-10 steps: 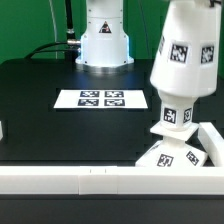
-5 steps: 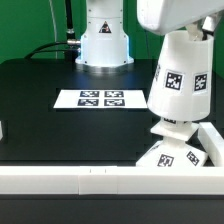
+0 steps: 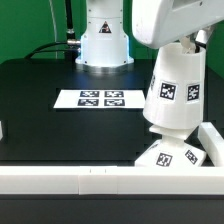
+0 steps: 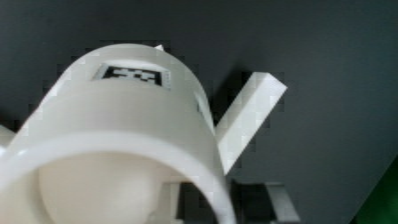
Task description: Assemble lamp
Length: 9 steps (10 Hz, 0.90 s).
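Observation:
The tapered white shade [image 3: 173, 90] hangs upright with its wide end down, at the exterior view's right. It stands low over the tagged square base [image 3: 172, 155], which sits in the front right corner. The bulb is hidden behind or inside the shade. My gripper [image 3: 184, 40] comes down from above at the shade's top; the arm covers its fingers there. In the wrist view the shade [image 4: 116, 130] fills most of the frame's left half. Its rim runs between my dark fingers [image 4: 263, 200], and the gripper [image 4: 217, 200] is shut on that rim.
A white rail [image 3: 80, 181] runs along the table's front edge and another [image 3: 211, 140] along the right side, meeting beside the base. The marker board [image 3: 100, 99] lies mid-table. The robot's pedestal [image 3: 105, 40] stands at the back.
The shade has come down in my grip. The bulb that showed below its wide end is now covered, and the shade's lower end sits just above the base.

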Available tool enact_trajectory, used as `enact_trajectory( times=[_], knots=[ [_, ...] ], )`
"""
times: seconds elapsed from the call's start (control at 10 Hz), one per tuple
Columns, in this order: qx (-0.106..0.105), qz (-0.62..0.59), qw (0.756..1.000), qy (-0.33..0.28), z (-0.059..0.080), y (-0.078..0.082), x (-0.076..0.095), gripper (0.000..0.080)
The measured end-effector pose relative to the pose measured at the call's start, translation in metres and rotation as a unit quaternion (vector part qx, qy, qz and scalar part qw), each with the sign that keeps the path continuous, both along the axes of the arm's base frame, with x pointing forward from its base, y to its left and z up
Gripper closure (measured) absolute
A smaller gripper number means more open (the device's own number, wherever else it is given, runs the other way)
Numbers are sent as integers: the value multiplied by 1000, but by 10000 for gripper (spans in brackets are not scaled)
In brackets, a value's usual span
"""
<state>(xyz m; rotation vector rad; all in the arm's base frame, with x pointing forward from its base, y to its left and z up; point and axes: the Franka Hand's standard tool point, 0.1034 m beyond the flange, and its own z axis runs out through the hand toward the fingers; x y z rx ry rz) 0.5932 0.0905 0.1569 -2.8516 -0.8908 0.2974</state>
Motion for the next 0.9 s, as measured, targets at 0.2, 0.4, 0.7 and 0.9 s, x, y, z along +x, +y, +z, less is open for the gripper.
enact_trajectory(
  times=[0.2, 0.4, 0.7, 0.9],
  knots=[
    [1, 5, 1000, 0, -2, -3, 0, 755],
    [0, 7, 1000, 0, 1, -3, 0, 429],
    [-40, -1, 999, -4, 16, -4, -9, 251],
    [-76, -24, 997, -22, 28, 9, -19, 110]
  ],
)
